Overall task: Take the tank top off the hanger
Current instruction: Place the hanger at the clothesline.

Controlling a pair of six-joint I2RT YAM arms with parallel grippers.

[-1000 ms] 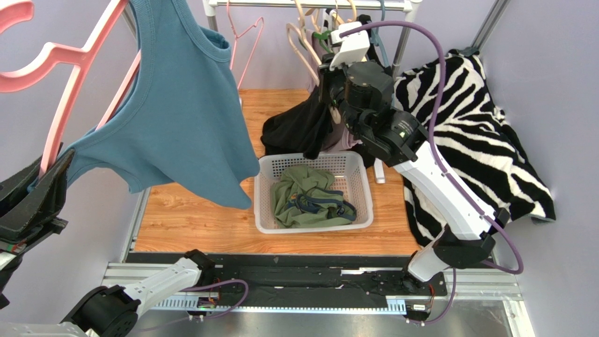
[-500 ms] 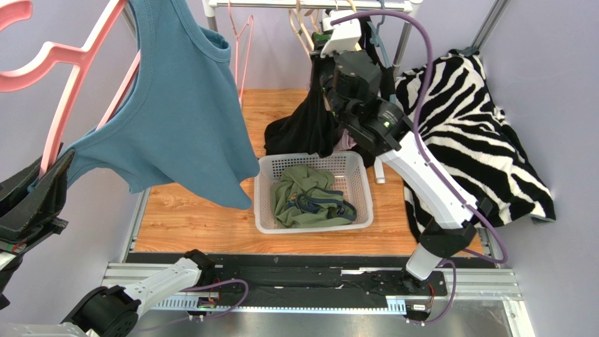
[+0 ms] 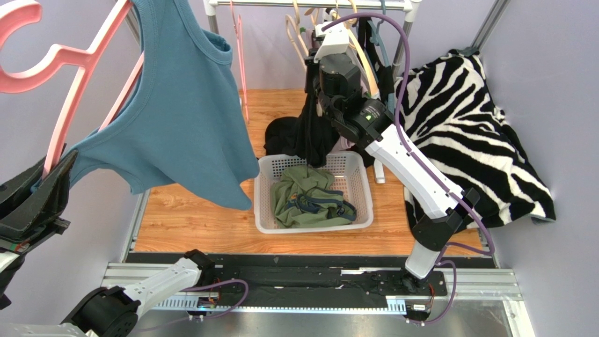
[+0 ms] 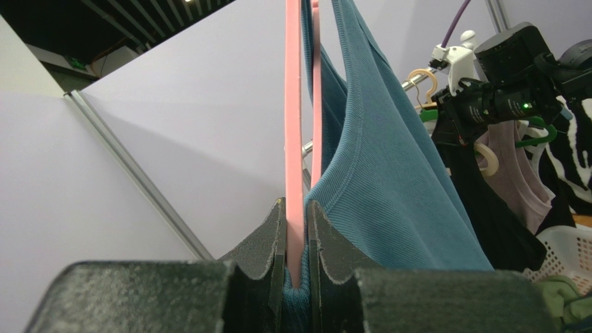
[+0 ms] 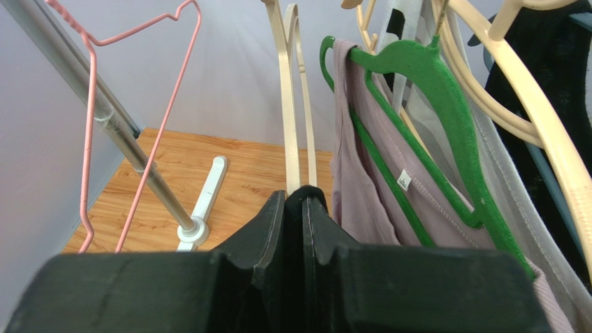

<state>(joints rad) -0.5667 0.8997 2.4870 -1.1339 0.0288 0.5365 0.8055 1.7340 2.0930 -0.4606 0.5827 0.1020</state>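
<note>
We kept the left gripper (image 4: 297, 277) clamped on the pink hanger (image 4: 294, 139), tank top (image 3: 183, 119) still on it, above the table's (image 3: 197, 225) left edge. Our right gripper (image 5: 297, 198), pinching a black garment (image 5: 290, 104), moved lower; removal waited.

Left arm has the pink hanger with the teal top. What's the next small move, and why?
Probably open the right pincer to let go of the black garment it seems to pinch. The teal ribbed tank top hangs on the pink plastic hanger clamped in the left pincer, so the right arm must be free to pull it off.
</note>
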